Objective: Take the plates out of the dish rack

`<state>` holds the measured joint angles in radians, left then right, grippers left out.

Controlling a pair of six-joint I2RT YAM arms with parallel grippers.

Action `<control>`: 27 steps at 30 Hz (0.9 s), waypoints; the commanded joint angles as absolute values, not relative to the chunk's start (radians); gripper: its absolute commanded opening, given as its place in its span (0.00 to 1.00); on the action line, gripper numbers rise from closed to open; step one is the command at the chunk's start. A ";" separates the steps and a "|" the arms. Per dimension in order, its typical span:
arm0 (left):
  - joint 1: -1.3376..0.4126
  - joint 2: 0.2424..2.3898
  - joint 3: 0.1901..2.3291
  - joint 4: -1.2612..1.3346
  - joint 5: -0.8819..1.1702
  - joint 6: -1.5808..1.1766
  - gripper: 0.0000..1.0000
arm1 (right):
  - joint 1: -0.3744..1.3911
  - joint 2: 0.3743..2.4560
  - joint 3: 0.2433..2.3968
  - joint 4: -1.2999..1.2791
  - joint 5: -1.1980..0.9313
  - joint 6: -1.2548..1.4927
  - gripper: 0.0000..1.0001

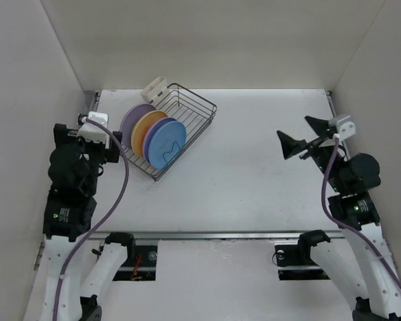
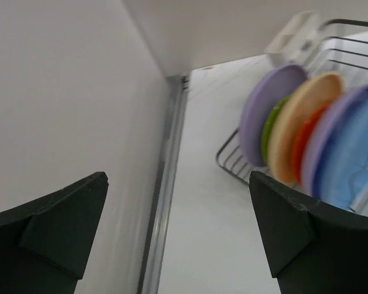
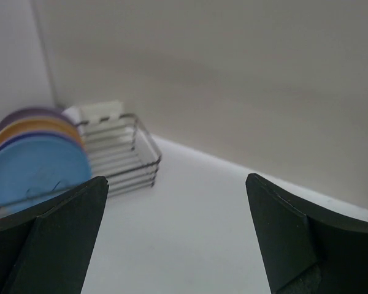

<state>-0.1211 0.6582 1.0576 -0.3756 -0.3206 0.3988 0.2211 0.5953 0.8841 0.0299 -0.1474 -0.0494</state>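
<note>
The dish rack [image 1: 187, 117] stands at the back left of the table, with its white cutlery holder [image 1: 155, 87] at the far corner. Several plates stand on edge in it: lavender [image 1: 135, 119], tan-yellow [image 1: 147, 130], blue [image 1: 167, 142]. The left wrist view also shows a lime green plate [image 2: 272, 127] and a red-orange plate [image 2: 305, 139] between the larger ones. My left gripper [image 1: 113, 148] is open and empty, just left of the rack [image 2: 233, 162]. My right gripper [image 1: 302, 134] is open and empty, far right of the rack [image 3: 132, 156].
White walls enclose the table on the left, back and right. A metal rail [image 2: 165, 202] runs along the table's left edge, close to my left gripper. Bare table [image 1: 254, 174] lies between the rack and my right gripper.
</note>
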 commanded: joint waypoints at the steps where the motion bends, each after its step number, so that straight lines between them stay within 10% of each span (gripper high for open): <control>1: -0.133 0.750 1.278 -0.864 0.091 0.458 0.99 | 0.213 0.662 0.832 -0.074 -0.468 -0.002 1.00; 11: -0.196 1.416 1.911 -1.403 0.356 0.517 0.99 | 0.213 0.712 0.720 0.371 -0.484 0.310 1.00; 27: -0.365 1.684 1.911 -1.155 -0.003 0.404 0.63 | 0.213 0.968 0.764 0.370 -0.529 0.339 0.97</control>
